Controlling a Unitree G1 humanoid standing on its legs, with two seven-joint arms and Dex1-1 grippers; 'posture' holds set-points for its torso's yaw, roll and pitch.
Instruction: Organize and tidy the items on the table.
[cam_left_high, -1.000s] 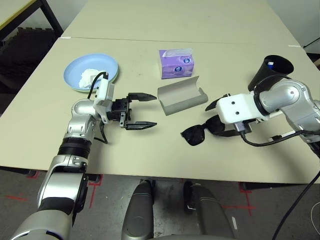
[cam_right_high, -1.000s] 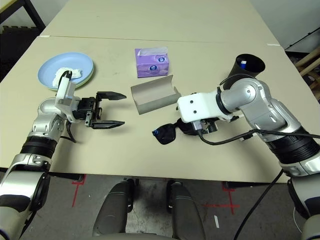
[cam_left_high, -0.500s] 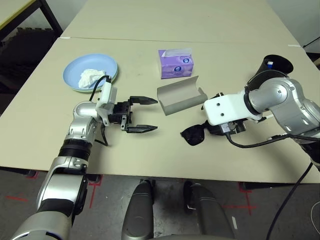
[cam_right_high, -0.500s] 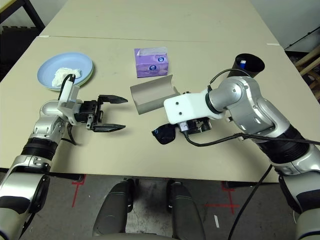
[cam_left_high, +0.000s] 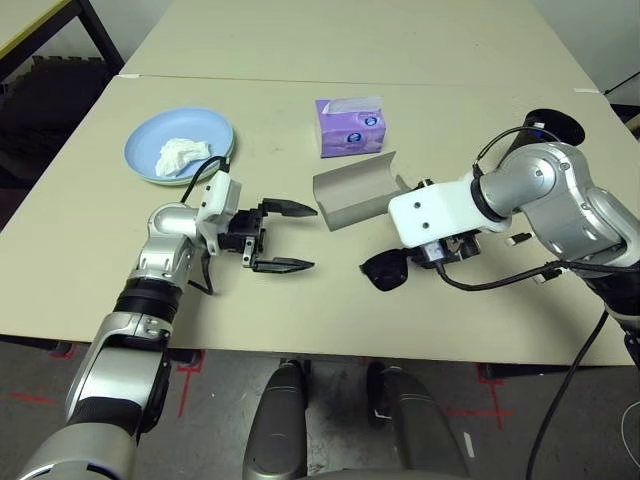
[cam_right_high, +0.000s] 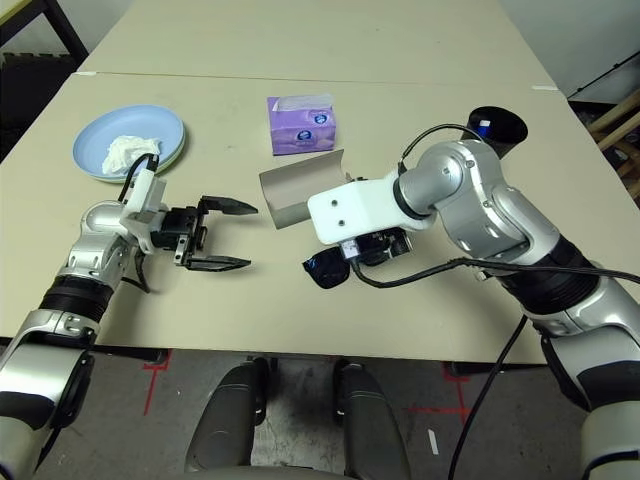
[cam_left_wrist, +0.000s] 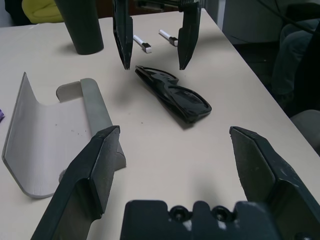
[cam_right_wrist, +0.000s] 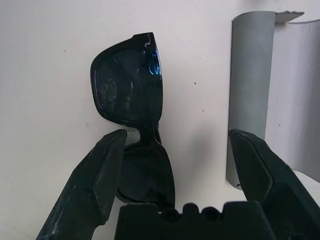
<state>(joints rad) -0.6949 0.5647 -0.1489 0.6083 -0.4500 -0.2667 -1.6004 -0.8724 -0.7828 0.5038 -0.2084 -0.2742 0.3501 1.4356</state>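
Black sunglasses (cam_right_wrist: 132, 85) near the table's (cam_left_high: 270, 310) front edge, probably light, stiff and slick; best pinched at the bridge. Right gripper (cam_right_wrist: 177, 132) and left gripper (cam_left_wrist: 175, 131) spread, empty; hold unclear from above.

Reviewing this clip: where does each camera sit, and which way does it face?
Left and right eye views: on the robot's head, looking forward and down at the table; both share the sunglasses, both forearms and grey body parts.
Left wrist view: on the left wrist, looking along the left gripper toward the sunglasses and the right gripper.
Right wrist view: on the right wrist, looking down along its own fingers at the sunglasses.
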